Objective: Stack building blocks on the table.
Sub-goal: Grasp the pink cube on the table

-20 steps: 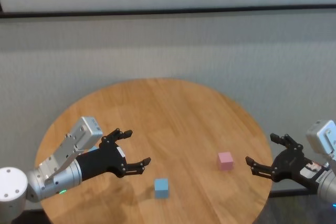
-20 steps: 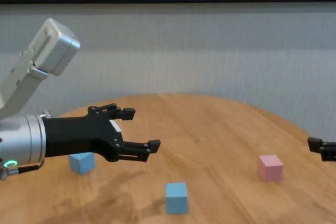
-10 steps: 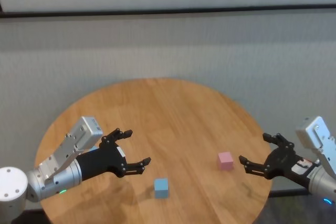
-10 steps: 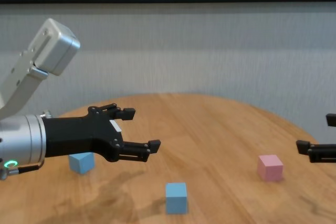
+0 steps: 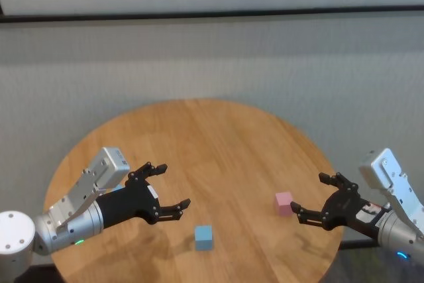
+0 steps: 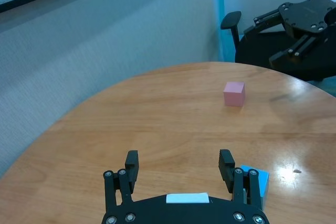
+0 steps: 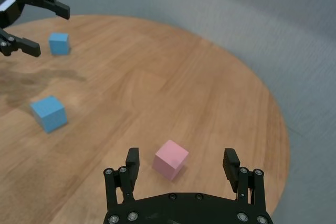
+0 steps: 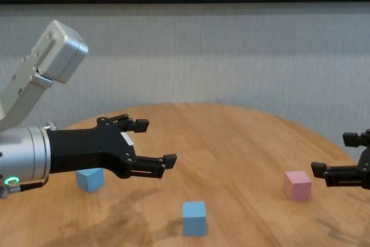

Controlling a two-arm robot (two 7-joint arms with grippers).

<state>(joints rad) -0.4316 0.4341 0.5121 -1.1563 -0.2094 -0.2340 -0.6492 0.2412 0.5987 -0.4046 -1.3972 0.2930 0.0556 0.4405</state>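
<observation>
Nearest, a matte light blue cube [image 5: 203, 236] is sitting free on the round honey-coloured wooden table [image 5: 218, 137]. The right gripper [image 5: 320, 197], spread wide, is hovering beside the pale pink cube [image 5: 284, 203]; closing off-centre risks knocking it toward the edge. The left gripper [image 5: 163, 191], released, is hanging above a second blue cube [image 8: 89, 179].

Three small plain cubes sit apart on the round wooden table [image 5: 218, 137], none stacked. The pink block [image 5: 284, 203] lies flat toward the right side, near the table's edge. One light blue block [image 5: 203, 236] rests near the front, about midway across. The other light blue block [image 8: 89, 179] sits on the left, partly hidden in the chest view.
</observation>
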